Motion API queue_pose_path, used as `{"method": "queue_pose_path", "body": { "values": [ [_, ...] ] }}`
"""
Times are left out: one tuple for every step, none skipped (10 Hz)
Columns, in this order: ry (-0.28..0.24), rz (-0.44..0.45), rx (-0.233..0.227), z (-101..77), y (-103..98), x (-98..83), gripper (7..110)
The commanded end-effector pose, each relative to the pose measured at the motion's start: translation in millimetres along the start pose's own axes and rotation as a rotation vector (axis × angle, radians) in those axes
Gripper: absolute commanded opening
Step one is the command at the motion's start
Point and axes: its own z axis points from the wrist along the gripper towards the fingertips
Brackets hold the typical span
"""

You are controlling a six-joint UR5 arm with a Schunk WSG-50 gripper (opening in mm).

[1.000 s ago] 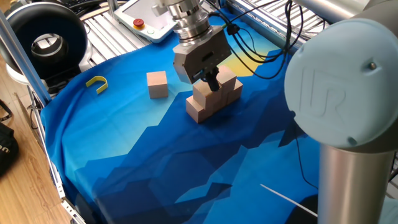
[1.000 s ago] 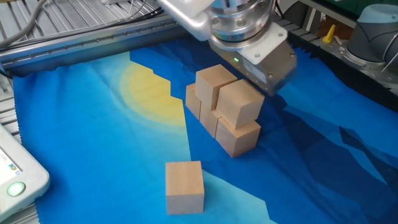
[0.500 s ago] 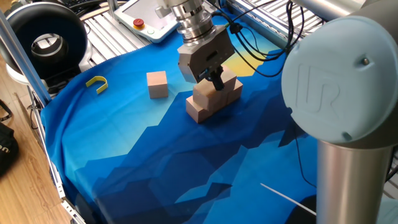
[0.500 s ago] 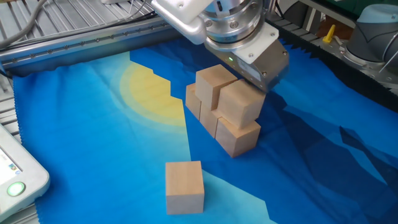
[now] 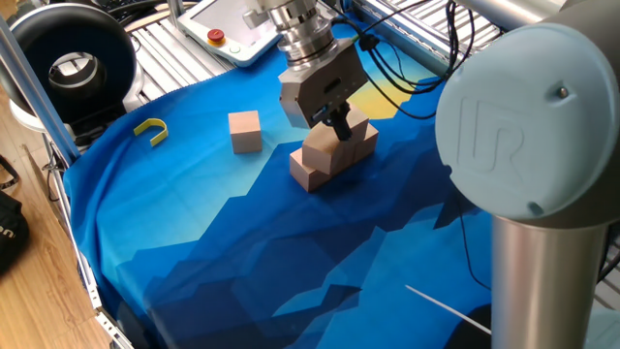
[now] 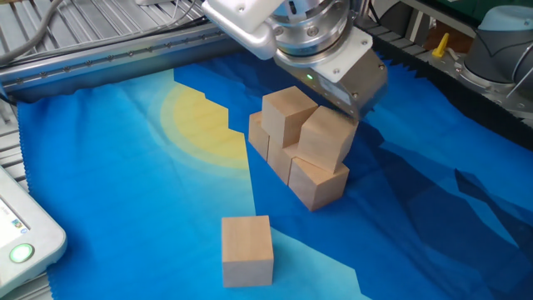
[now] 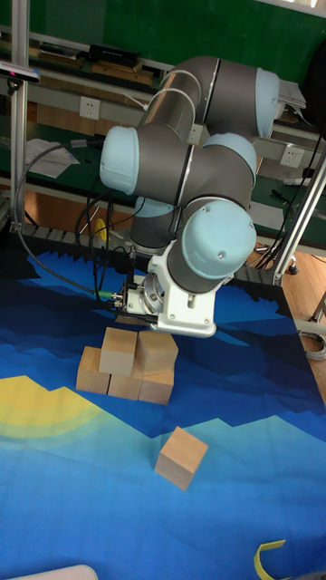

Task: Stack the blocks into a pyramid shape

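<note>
Five blocks form a stack: a bottom row of three (image 6: 316, 183) with two on top. The nearer top block (image 6: 323, 142) sits slightly tilted on the row's end, and its neighbour (image 6: 286, 112) sits level. My gripper (image 6: 343, 98) hangs just above and behind the tilted block, open, with one dark finger (image 5: 339, 124) down beside it and the other finger hidden. In the one fixed view the stack (image 5: 320, 160) stands under the gripper (image 5: 329, 126). A sixth block (image 5: 245, 131) (image 6: 247, 248) (image 7: 180, 458) lies alone on the blue cloth, apart from the stack (image 7: 127, 367).
A small yellow hook (image 5: 151, 129) (image 7: 269, 555) lies near the cloth's edge. A control pendant (image 5: 218, 34) and a black round device (image 5: 73, 63) stand beyond the cloth. The arm's large grey joint (image 5: 542, 174) fills the right of that view.
The gripper has edged sideways. The nearer top block stayed put at first, then tipped slightly. The loose block has not moved.
</note>
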Motion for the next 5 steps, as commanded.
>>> {"method": "queue_pose_path", "body": {
  "values": [
    [0.047, -0.047, -0.058, -1.4, 11.6, 15.7, 7],
    [0.043, -0.049, -0.071, 2.0, 14.8, 13.8, 7],
    [0.040, -0.046, -0.079, 3.3, 19.0, 11.7, 7],
    [0.038, -0.044, -0.085, 5.2, 25.7, 8.7, 7],
    [0.030, -0.042, -0.088, 7.5, 30.8, 4.7, 7]
  ]
}}
